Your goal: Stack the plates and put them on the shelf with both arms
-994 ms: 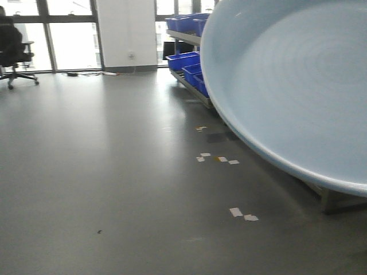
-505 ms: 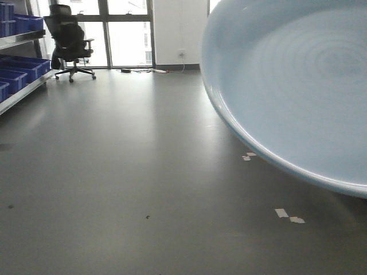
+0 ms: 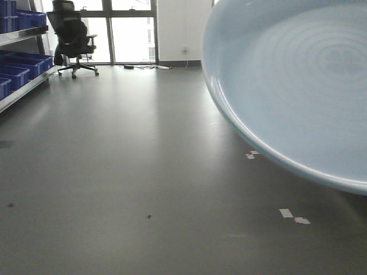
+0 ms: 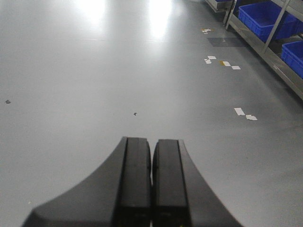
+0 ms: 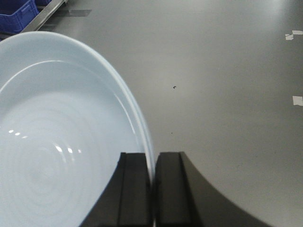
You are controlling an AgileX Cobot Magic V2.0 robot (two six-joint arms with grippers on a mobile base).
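A large pale bluish-white plate fills the upper right of the front view, held tilted above the floor. In the right wrist view the same plate spreads to the left, and my right gripper is shut on its rim, one finger inside the plate and one outside. The rim shows a doubled edge line, and I cannot tell whether a second plate lies against it. My left gripper is shut with nothing between its fingers, hanging over bare grey floor.
A metal shelf with blue bins runs along the left, and a black office chair stands by the far windows. White tape marks dot the floor. More blue bins on a rack sit at the right of the left wrist view.
The front view has swung round. The rack of blue bins behind the plate is gone from view; the chair and another shelf now show on the left. The plate keeps its place in the view.
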